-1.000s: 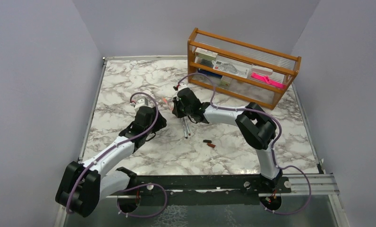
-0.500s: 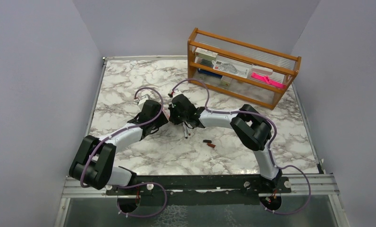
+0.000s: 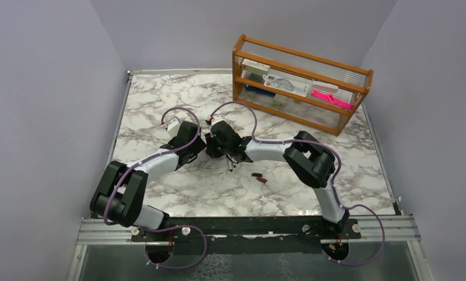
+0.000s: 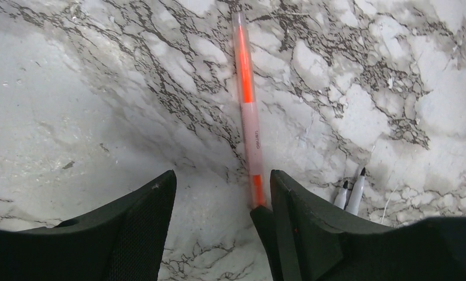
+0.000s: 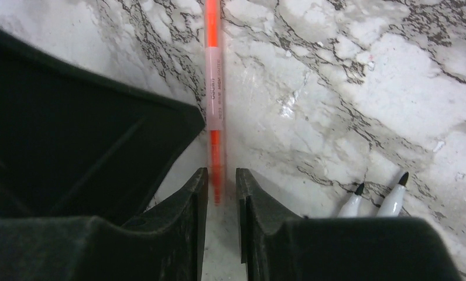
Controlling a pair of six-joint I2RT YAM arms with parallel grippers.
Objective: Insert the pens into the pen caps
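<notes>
The translucent orange-red pen [image 4: 246, 99] lies on the marble, also in the right wrist view [image 5: 212, 76]. My right gripper [image 5: 222, 175] straddles its near end, jaws narrowly open with a small gap beside the pen. My left gripper [image 4: 219, 187] is part open, its right finger [image 4: 289, 205] beside that same end. In the top view the left gripper [image 3: 199, 150] and right gripper [image 3: 215, 148] almost touch. Two silvery-grey pens [image 3: 232, 164] lie side by side; their dark tips show in the right wrist view [image 5: 380, 196]. The black cap [image 3: 255, 174] and dark red cap [image 3: 262, 180] lie to their right.
A wooden rack [image 3: 301, 85] with boxes and a bright pink strip [image 3: 330, 98] stands at the back right. The left arm's dark body [image 5: 72, 117] fills the left of the right wrist view. Grey walls enclose the marble table [image 3: 160, 105].
The left arm has swung right and forward while its gripper stays next to the right gripper. The right gripper has shifted a little left and nearer, over the orange pen.
</notes>
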